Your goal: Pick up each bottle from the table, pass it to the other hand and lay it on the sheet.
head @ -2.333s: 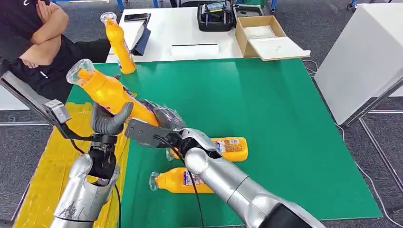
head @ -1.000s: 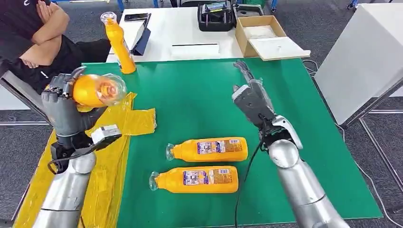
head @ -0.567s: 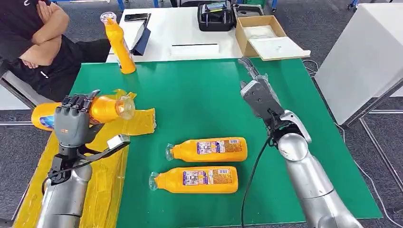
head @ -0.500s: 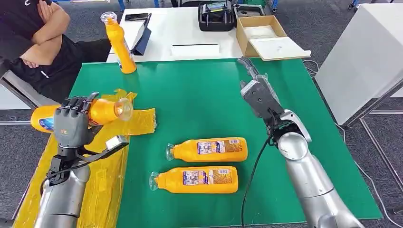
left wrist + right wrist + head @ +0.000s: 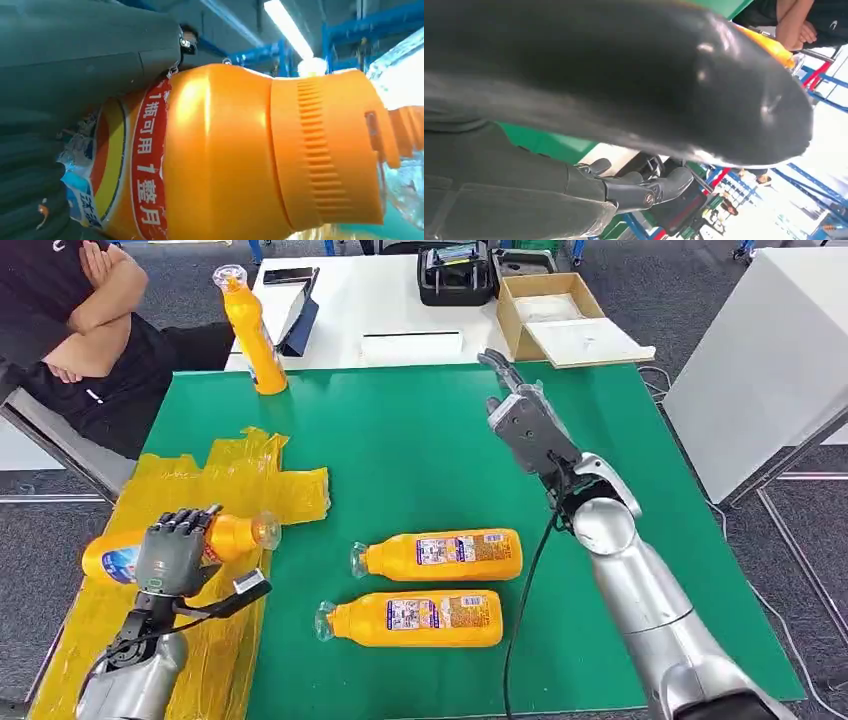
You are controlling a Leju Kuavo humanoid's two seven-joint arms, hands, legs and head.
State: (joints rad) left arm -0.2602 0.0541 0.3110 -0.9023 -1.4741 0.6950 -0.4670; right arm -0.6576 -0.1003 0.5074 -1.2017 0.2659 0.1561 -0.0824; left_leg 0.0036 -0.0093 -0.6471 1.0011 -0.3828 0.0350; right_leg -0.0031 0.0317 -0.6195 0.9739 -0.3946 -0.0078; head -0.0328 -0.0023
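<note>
- Bottle-lowering is the change here: the left hand (image 5: 172, 558) is wrapped around an orange bottle (image 5: 228, 537), and compared with half a second ago it has dropped from well above the yellow sheet (image 5: 240, 475) to low over the sheet's near half, close to the robot.
- The held bottle lies roughly level now, clear cap (image 5: 266, 531) toward the green table (image 5: 420, 430) and blue-labelled base toward the table's outer edge (a second ago its cap pointed at the camera).
- From the left wrist view, the hand grips the bottle's labelled body, leaving the shoulder behind the ribbed orange collar (image 5: 320, 150) bare; whether the bottle already touches the sheet I cannot tell.
- The right hand (image 5: 528, 425) is empty with its fingers extended and apart, raised over the far middle of the table; it has shifted only slightly in the last half second, so the hand-over looks finished.
- Two more bottles (image 5: 437, 554) and (image 5: 410, 621) lie on their sides on the green cloth, side by side and unmoved, and another bottle (image 5: 254, 335) stands upright at the far left corner.
- My reading: this bottle is in its last step, needing only contact and release, with three left to do.
- A person (image 5: 70, 320) with folded arms sits beyond the left corner.
</note>
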